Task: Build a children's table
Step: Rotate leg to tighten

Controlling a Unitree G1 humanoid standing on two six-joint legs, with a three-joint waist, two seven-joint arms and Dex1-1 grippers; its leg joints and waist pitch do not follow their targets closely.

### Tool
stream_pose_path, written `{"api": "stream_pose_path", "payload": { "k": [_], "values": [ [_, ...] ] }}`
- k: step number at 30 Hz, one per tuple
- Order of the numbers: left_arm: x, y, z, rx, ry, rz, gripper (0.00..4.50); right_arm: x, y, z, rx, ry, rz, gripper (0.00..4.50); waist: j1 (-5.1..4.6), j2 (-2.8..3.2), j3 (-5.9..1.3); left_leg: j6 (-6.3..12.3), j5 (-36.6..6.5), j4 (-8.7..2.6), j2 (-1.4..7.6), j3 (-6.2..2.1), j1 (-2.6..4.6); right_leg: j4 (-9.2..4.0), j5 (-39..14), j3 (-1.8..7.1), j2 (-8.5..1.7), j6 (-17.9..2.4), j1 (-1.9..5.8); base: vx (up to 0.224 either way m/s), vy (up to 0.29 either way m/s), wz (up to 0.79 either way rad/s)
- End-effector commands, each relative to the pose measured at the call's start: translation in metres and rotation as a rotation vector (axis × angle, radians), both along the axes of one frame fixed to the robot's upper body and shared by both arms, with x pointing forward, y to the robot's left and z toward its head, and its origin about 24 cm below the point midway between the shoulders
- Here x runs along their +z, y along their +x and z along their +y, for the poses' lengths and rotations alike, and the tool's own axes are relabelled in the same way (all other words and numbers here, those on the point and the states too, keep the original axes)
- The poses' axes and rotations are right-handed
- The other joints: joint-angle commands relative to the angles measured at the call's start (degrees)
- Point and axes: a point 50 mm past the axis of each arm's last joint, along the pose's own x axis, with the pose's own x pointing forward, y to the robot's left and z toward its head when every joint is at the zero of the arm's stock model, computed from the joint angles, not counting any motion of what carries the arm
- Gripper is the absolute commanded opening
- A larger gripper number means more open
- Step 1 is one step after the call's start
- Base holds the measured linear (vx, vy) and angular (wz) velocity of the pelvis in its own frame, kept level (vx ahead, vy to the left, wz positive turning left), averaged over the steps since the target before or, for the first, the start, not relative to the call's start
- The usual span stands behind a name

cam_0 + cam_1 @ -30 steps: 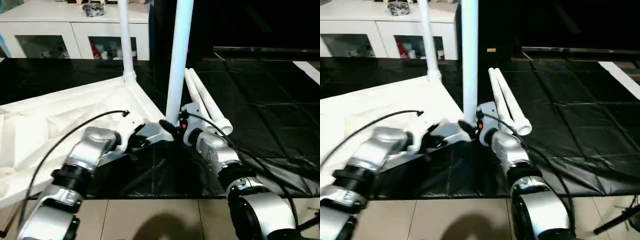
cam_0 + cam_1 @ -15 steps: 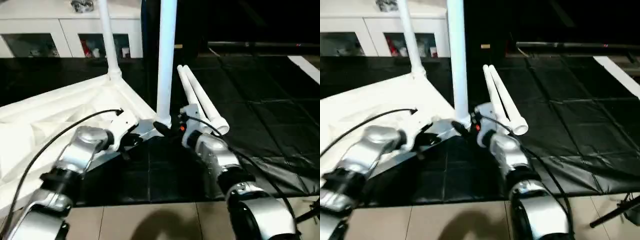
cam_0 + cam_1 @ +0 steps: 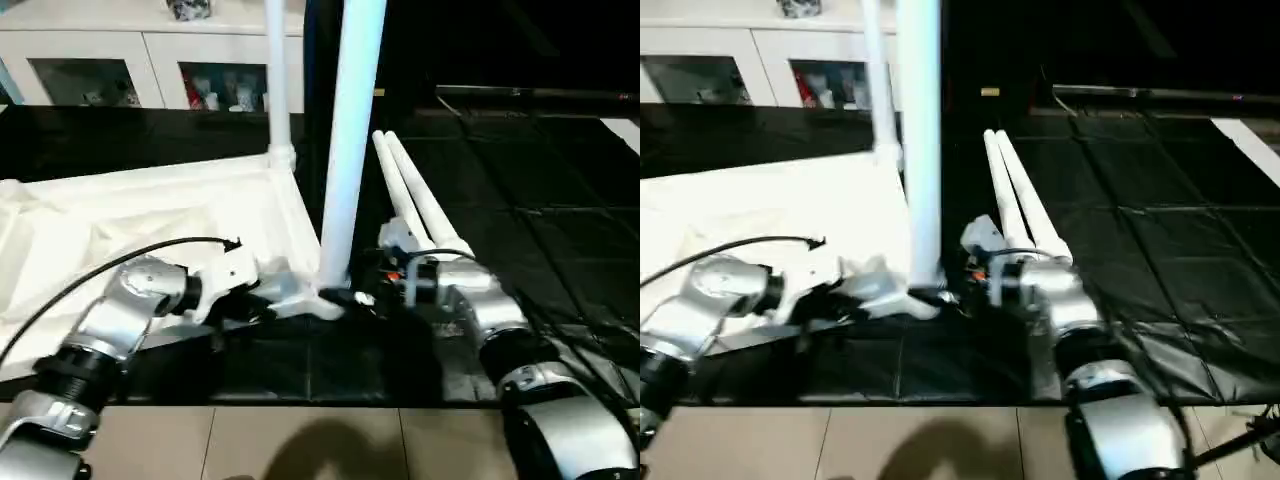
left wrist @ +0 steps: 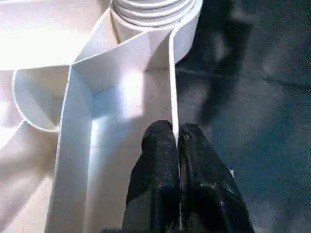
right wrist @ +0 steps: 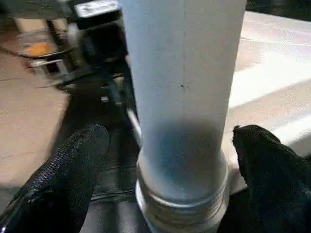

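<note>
Tabletop (image 3: 150, 215) upside down on black floor mat (image 3: 520, 190), ribbed underside up, one leg (image 3: 277, 80) upright in far corner socket, another leg (image 3: 350, 130) upright in near corner socket (image 4: 150, 14), two spare legs (image 3: 410, 195) flat on mat just beside. Left gripper (image 4: 176, 141) clenched on thin edge wall of tabletop close to near socket. Right gripper (image 5: 180, 145) spread wide, fingers (image 5: 77, 155) either side of near leg's base, apart from it.
</note>
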Motion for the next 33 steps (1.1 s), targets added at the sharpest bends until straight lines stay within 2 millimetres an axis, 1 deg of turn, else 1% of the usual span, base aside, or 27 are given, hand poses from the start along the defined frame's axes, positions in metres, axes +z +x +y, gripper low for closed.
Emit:
{"api": "stream_pose_path", "payload": {
  "k": [1,4,5,7,8,12,13,15,17,18,21,22,23,25,27,29,33],
  "values": [
    [-0.0077,-0.0097,-0.0034,-0.103,0.049,0.05,0.0,0.012,0.0028,0.0038,0.073,0.001,-0.022,4.41,0.11,0.42,-3.96,4.31,-5.84,-3.3,-0.06,0.81,-0.3,-3.56,-1.77,3.26,-4.35,-13.43,3.84,0.0,0.0,0.0],
    [-0.0075,-0.011,-0.0029,-0.135,0.065,0.058,0.0,0.0128,0.0029,0.0068,0.11,-0.014,-0.021,4.41,0.13,0.43,-3.97,4.13,-5.51,-3.32,-0.03,0.78,-0.25,-3.45,-1.76,3.19,-4.37,-13.63,3.75,0.0,0.0,0.0],
    [-0.0073,-0.0111,-0.0029,-0.147,0.067,0.059,0.0,0.0133,0.0031,0.0078,0.117,-0.015,-0.019,4.14,0.14,0.4,-3.95,3.98,-5.77,-3.33,-0.01,0.81,-0.22,-3.47,-2.16,3.22,-4.38,-13.56,3.71,0.0,0.0,0.0],
    [-0.0064,-0.0114,-0.0036,-0.165,0.067,0.061,0.0,0.0142,0.0036,0.0099,0.129,-0.015,-0.015,4.05,0.26,0.48,-3.93,3.8,-5.77,-3.36,0.01,0.83,-0.14,-3.52,-2.44,3.27,-4.41,-13.45,3.66,0.0,0.0,0.0],
    [-0.0056,-0.0112,-0.0052,-0.178,0.071,0.058,0.0,0.0148,0.0042,0.0116,0.136,-0.013,-0.008,4.0,0.28,0.36,-4.0,3.71,-5.68,-3.35,0.03,0.85,-0.13,-3.46,-2.17,3.28,-4.41,-13.45,3.67,0.0,0.0,0.0],
    [-0.0054,-0.011,-0.0067,-0.186,0.07,0.057,0.0,0.0147,0.0029,0.0122,0.164,-0.012,0.012,3.56,0.59,0.41,-4.11,3.75,-4.92,-3.24,-0.02,0.85,-0.17,-3.3,-0.69,3.25,-4.36,-13.56,3.74,0.0,0.0,0.0],
    [-0.0055,-0.0111,-0.0067,-0.19,0.071,0.058,0.0,0.0144,0.0021,0.0121,0.179,-0.015,0.019,3.56,0.59,0.41,-4.11,3.75,-4.92,-3.24,-0.02,0.85,-0.17,-3.3,-0.69,3.25,-4.36,-13.56,3.74,0.0,0.0,0.0],
    [-0.0061,-0.0113,-0.0063,-0.196,0.076,0.059,0.0,0.0126,0.0003,0.0113,0.203,-0.031,0.028,3.37,0.66,0.37,-4.13,3.81,-5.05,-3.22,-0.01,0.84,-0.19,-3.27,-0.64,3.26,-4.39,-13.44,3.74,0.0,0.0,0.0],
    [-0.0064,-0.0112,-0.0059,-0.195,0.077,0.059,0.0,0.0118,-0.0003,0.0108,0.21,-0.035,0.031,3.29,0.7,0.33,-4.17,3.81,-4.59,-3.19,-0.04,0.84,-0.21,-3.2,-0.26,3.26,-4.38,-13.44,3.78,0.0,0.0,0.0],
    [-0.0065,-0.011,-0.0055,-0.195,0.077,0.059,0.0,0.0116,-0.0003,0.0107,0.212,-0.035,0.033,3.05,0.72,0.34,-4.17,3.86,-4.43,-3.17,-0.05,0.84,-0.23,-3.21,-0.18,3.24,-4.37,-13.41,3.77,0.0,0.0,0.0],
    [-0.0067,-0.0106,-0.0048,-0.192,0.076,0.06,0.0,0.011,-0.0007,0.0101,0.219,-0.037,0.04,2.96,0.81,0.34,-4.18,3.73,-4.63,-3.18,-0.03,0.84,-0.18,-3.25,-0.68,3.25,-4.39,-13.27,3.77,0.0,0.0,0.0],
    [-0.0068,-0.0105,-0.0047,-0.19,0.075,0.061,0.0,0.0106,-0.001,0.0099,0.22,-0.039,0.04,2.78,0.88,0.33,-4.19,3.73,-4.52,-3.15,-0.05,0.85,-0.21,-3.24,-0.68,3.27,-4.38,-13.22,3.78,0.0,0.0,0.0],
    [-0.0068,-0.0105,-0.0046,-0.189,0.074,0.062,0.0,0.0103,-0.0011,0.0099,0.221,-0.04,0.042,2.78,0.95,0.35,-4.19,3.71,-4.48,-3.15,-0.03,0.86,-0.18,-3.25,-0.75,3.26,-4.38,-13.19,3.75,0.0,0.0,0.0],
    [-0.0069,-0.0104,-0.0044,-0.187,0.071,0.063,0.0,0.0088,-0.0019,0.0099,0.225,-0.045,0.043,2.51,1.16,0.38,-4.17,3.56,-4.82,-3.16,0.0,0.87,-0.1,-3.27,-1.28,3.26,-4.37,-13.13,3.66,0.0,0.0,0.0],
    [-0.0071,-0.0101,-0.004,-0.184,0.07,0.064,0.0,0.0079,-0.0026,0.0102,0.229,-0.047,0.046,2.42,1.25,0.38,-4.22,3.46,-4.82,-3.15,0.02,0.86,-0.12,-3.21,-1.08,3.26,-4.39,-13.1,3.67,0.0,0.0,0.0],
    [-0.0071,-0.01,-0.004,-0.184,0.07,0.064,0.0,0.0076,-0.0028,0.0103,0.231,-0.047,0.048,2.21,1.25,0.36,-4.16,3.37,-5.01,-3.16,0.0,0.87,-0.14,-3.25,-1.25,3.27,-4.36,-13.04,3.65,0.0,0.0,0.0],
    [-0.0069,-0.0091,-0.0035,-0.175,0.065,0.063,0.0,0.006,-0.0042,0.0107,0.239,-0.047,0.054,2.09,1.27,0.32,-4.21,3.37,-4.85,-3.11,-0.06,0.86,-0.16,-3.22,-1.21,3.29,-4.35,-12.9,3.71,0.0,0.0,0.0]
  ]
}}
